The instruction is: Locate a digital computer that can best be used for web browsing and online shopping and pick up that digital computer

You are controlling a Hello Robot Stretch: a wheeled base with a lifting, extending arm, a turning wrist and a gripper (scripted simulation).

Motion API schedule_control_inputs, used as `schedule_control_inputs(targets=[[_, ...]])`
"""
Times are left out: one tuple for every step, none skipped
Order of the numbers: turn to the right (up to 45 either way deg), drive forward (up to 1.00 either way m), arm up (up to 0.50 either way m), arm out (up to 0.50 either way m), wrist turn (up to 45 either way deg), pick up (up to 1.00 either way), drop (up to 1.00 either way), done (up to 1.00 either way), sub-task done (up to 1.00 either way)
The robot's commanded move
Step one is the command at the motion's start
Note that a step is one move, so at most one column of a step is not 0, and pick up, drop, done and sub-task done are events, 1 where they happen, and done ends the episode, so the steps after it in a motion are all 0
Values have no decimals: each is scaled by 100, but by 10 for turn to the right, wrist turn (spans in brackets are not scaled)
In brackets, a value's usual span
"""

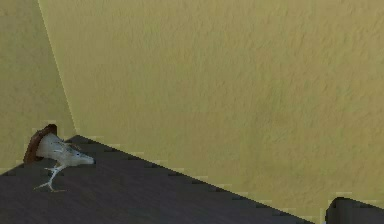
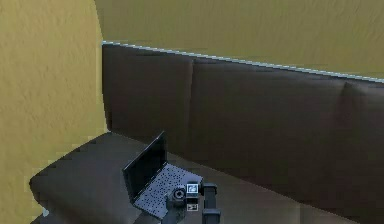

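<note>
Locate step looks done, pick-up in hand. Laptop (image 2: 146,172) lies lid-up on the sofa (image 2: 260,120) seat, right at the fingers (image 2: 175,197), screen just beyond them. Contact unclear, can't tell if they hold anything. Next: likely grip the base, then lift clear of the cushion.

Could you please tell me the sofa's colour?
The sofa is dark brown, best in arm side view.
</note>
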Motion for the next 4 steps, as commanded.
schedule_control_inputs(targets=[[0,0,0,0,450,0,0,0,0],[0,0,0,0,450,0,0,0,0],[0,0,0,0,300,0,0,0,0],[0,0,-30,0,0,0,0,0,0]])
